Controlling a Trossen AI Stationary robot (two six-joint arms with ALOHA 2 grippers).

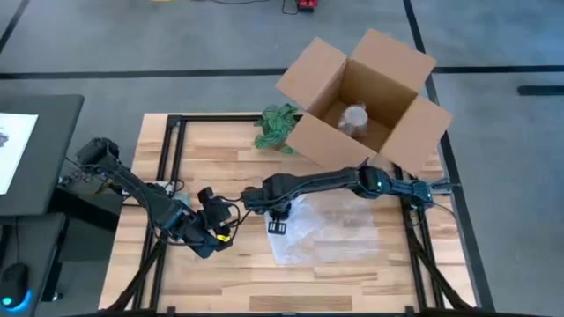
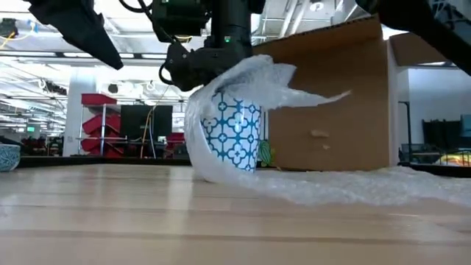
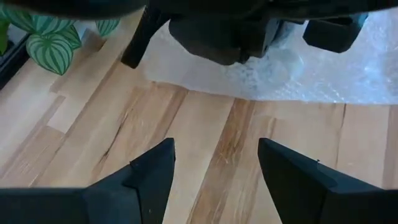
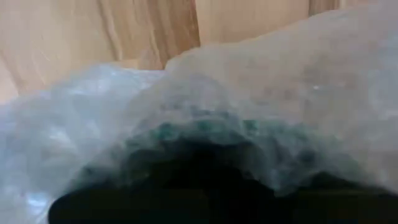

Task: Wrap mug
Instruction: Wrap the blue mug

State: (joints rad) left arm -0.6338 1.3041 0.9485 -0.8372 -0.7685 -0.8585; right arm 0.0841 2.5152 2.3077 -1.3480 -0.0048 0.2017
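A white mug with a blue pattern [image 2: 232,136] stands upright on the table, its base on the bubble wrap [image 1: 335,231]. The wrap's left part is drawn up and over the mug's top [image 2: 250,73]. My right gripper [image 2: 221,55] hangs right above the mug and is shut on that raised wrap. In the right wrist view the wrap [image 4: 249,106] fills most of the picture, with the mug's blue showing through it. My left gripper [image 3: 214,162] stands open a little left of the mug, low over the bare wood, and touches nothing. My right gripper holds the bubble wrap's raised part [image 2: 243,70] from above, over the mug's top. The wrap and the gripper's body hide the fingertips, so which edge or how many layers cannot be told. Below the hold the wrap drapes down the mug's left side, and the rest lies flat on the table.
An open cardboard box [image 1: 366,97] stands at the table's far right with a wrapped item inside. A green leafy plant [image 1: 278,128] lies left of the box. The rest of the wrap [image 2: 353,184] spreads toward the table's right. Bare wood lies along the near edge.
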